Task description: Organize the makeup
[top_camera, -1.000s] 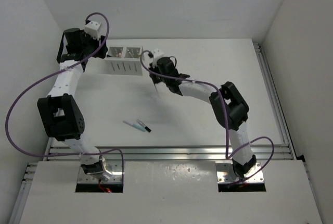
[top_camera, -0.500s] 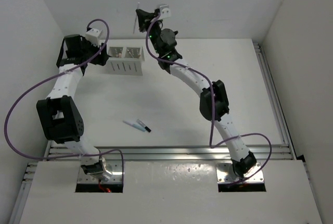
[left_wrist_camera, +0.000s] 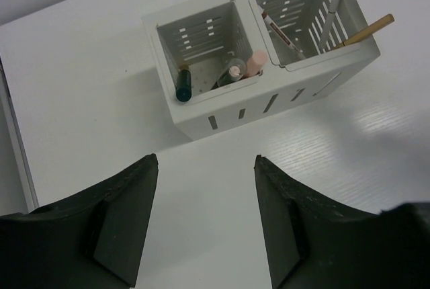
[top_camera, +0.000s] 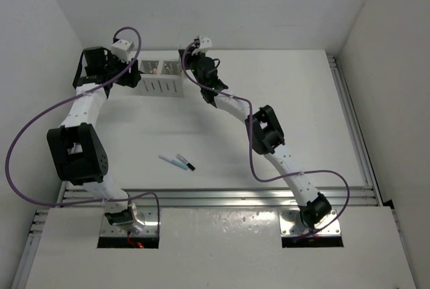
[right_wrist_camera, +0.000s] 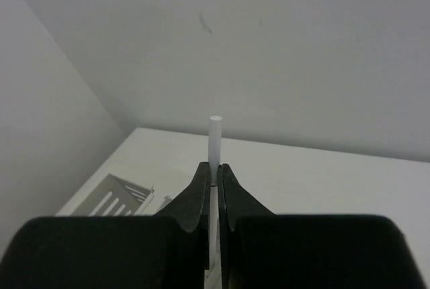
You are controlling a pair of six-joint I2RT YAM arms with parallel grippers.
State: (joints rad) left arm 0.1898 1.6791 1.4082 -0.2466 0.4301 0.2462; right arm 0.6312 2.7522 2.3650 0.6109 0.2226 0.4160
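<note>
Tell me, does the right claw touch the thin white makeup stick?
Touching. The right wrist view shows the right claw shut on the thin white makeup stick, whose tip stands out above the claw.

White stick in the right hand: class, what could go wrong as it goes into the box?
The right hand holds the white stick by a thin pinch, so it may tilt or slip.
The box compartment it enters already holds a leaning tan stick; they could jam.
The open left hand is not steadying the box.
</note>
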